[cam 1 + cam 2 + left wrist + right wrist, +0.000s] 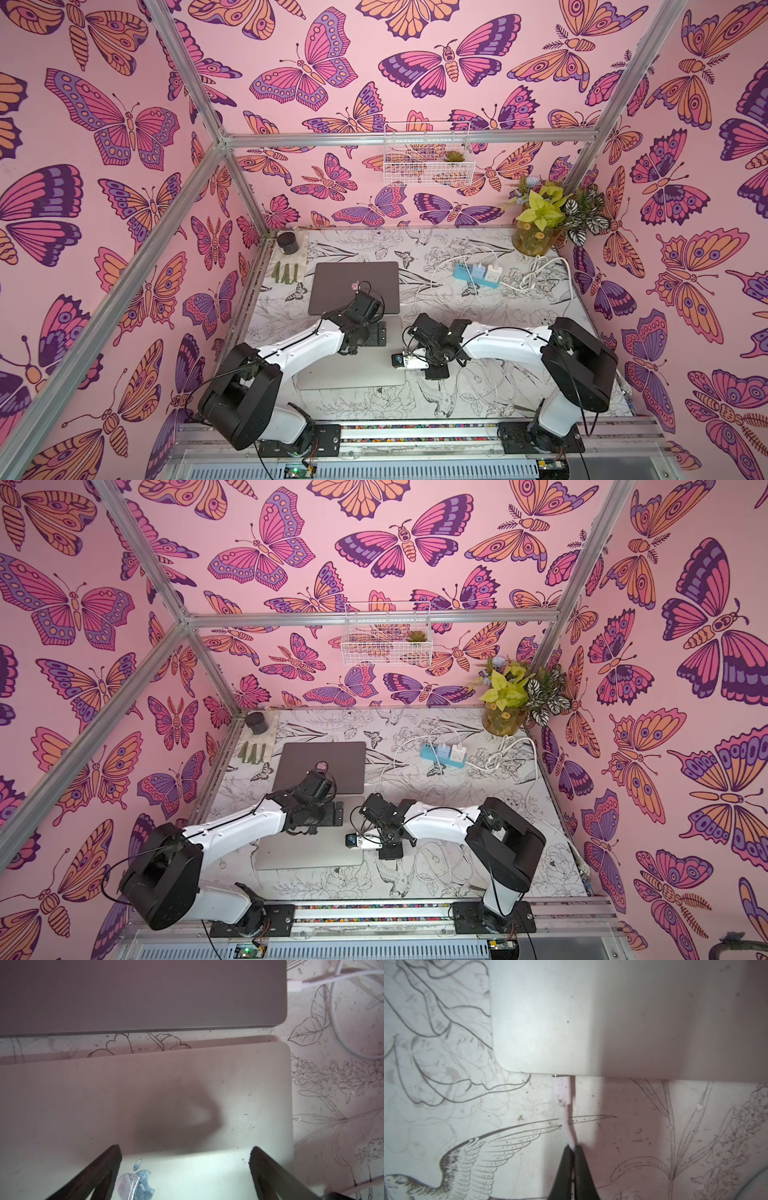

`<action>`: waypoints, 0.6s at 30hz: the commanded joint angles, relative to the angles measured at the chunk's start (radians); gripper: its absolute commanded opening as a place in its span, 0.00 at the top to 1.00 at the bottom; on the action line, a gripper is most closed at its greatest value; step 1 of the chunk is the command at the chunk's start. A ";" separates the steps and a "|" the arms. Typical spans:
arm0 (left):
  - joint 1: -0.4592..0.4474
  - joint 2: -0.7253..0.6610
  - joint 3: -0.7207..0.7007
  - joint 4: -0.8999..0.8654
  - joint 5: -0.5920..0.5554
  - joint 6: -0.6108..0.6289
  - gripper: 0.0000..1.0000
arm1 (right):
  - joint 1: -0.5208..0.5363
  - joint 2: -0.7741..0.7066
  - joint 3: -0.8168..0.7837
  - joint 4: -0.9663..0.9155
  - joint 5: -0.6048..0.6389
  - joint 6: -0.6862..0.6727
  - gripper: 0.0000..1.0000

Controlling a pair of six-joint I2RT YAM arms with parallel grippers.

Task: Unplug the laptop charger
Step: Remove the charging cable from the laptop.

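A silver laptop (591,1022) lies shut at the table's front, seen in both top views (353,374) (307,854). The charger's white plug (561,1091) sits in its right edge, near the front corner. Its thin white cable (566,1124) runs back from the plug into my right gripper (573,1147), which is shut on the cable a short way behind the plug. My left gripper (186,1149) hangs open just over the silver lid (145,1084), beside the apple logo (136,1184), with nothing between its fingers.
A dark grey laptop (355,286) lies shut just behind the silver one. A blue power strip (478,278) with white chargers sits at the back right, with loose white cables (536,270) around it. A plant vase (534,239) and black jar (287,243) fill the back corners.
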 commanded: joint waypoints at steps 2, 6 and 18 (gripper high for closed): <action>0.014 -0.004 -0.040 0.028 -0.005 0.010 0.01 | 0.002 -0.022 -0.013 -0.073 0.052 0.001 1.00; 0.027 -0.011 -0.058 0.038 -0.007 0.011 0.01 | -0.001 -0.003 -0.016 -0.116 0.105 -0.016 1.00; 0.052 -0.006 -0.114 0.076 -0.023 -0.012 0.00 | -0.007 -0.060 -0.034 -0.157 0.090 0.051 1.00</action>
